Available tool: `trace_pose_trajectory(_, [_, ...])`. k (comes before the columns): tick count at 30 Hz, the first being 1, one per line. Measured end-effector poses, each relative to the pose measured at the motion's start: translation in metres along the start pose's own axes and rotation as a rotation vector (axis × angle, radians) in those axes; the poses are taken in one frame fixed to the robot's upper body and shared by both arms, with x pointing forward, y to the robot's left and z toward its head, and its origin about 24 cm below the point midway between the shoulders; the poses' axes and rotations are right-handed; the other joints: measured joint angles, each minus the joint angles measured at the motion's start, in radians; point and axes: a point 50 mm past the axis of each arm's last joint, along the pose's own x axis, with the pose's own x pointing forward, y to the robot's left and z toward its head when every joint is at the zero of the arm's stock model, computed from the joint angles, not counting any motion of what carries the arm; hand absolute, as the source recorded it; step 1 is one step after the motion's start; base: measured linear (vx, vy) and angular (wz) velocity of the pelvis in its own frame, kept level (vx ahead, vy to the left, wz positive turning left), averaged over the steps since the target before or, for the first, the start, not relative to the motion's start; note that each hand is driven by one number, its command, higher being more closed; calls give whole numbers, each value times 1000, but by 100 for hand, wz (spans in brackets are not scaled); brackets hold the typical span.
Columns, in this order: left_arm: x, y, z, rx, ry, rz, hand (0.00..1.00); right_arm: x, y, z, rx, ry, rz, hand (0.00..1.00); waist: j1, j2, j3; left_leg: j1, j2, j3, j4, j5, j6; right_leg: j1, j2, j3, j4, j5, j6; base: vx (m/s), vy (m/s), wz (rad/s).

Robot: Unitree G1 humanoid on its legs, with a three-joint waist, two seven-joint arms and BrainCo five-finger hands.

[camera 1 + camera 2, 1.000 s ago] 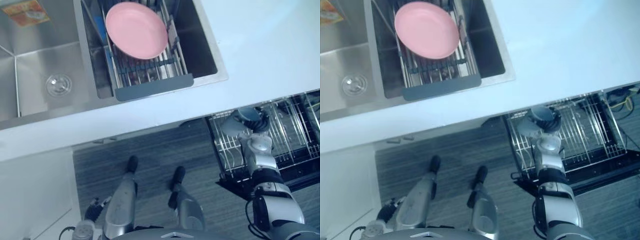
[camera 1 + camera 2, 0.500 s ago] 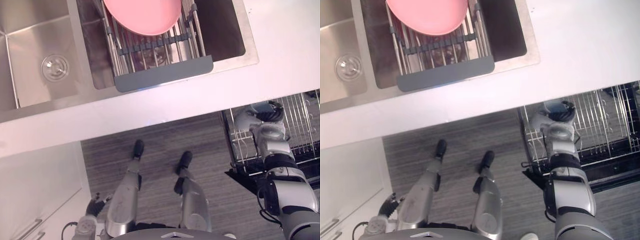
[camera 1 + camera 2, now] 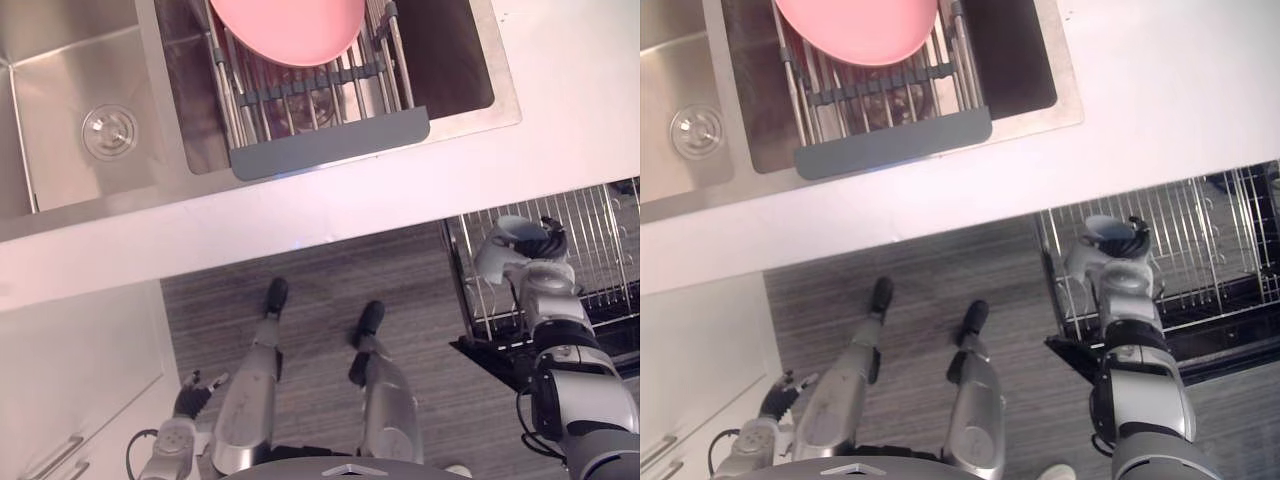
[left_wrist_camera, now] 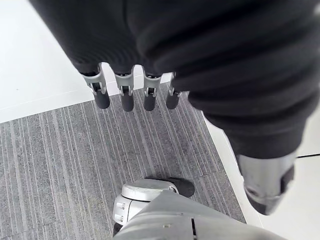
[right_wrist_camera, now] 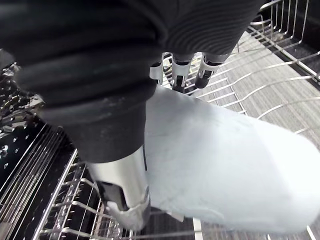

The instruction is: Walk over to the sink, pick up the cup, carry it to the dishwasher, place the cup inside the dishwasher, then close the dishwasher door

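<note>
Legible text, labels, brands, numbers, signs: none can be read on any surface.
</note>
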Motion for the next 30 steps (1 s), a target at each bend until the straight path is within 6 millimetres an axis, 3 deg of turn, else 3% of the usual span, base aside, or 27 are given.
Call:
trace_pose_trajectory(6, [1,0,2,1,-13,-1,0,-2,23,11,102,-3,93,0,3,0,0,-1,3,2,0,1,1,-2,0,2,1,0,0,-6,-31,-1])
trace_pose_trajectory(13, [1,-1,3,8,-16,0,0,-2,27,21,223,-24,93,0,5,0,0,14,4,2,0,3,0,8,-1,1,12,-2,-1,-11,-34,-1])
trace_pose_trajectory(19, [1,0,5,-6,-29,8,0,-17,42,28,380,-99,82,0,1,-1,-1,85,21,38,0,-10,-7,77,4,0,17,-14,-4,-25,-46,-4])
trace_pose_trajectory(23, [1,2,11,-19,-64,13,0,-31,46,12,455,-90,57,0,3,-16,-16,141,39,89,0,-16,-13,137,17,-3,15,-30,-3,5,-32,-3])
trace_pose_trajectory(26, [1,5,8,-33,-52,9,0,-50,58,-20,542,-2,58,0,5,-47,-91,176,51,105,10,-31,-13,179,34,7,-14,-29,-5,75,-50,-18])
trace_pose_trajectory(28, [-1,8,1,-55,-23,22,0,-63,54,-39,624,26,29,0,3,-60,-158,210,55,124,45,-71,-17,227,44,24,-38,-28,-5,113,-53,-29])
trace_pose_trajectory(30, [-4,8,-7,-105,13,37,0,-71,46,-41,686,-4,10,0,-1,-64,-202,235,59,147,72,-101,-18,256,54,46,-56,-25,-6,77,-32,-41])
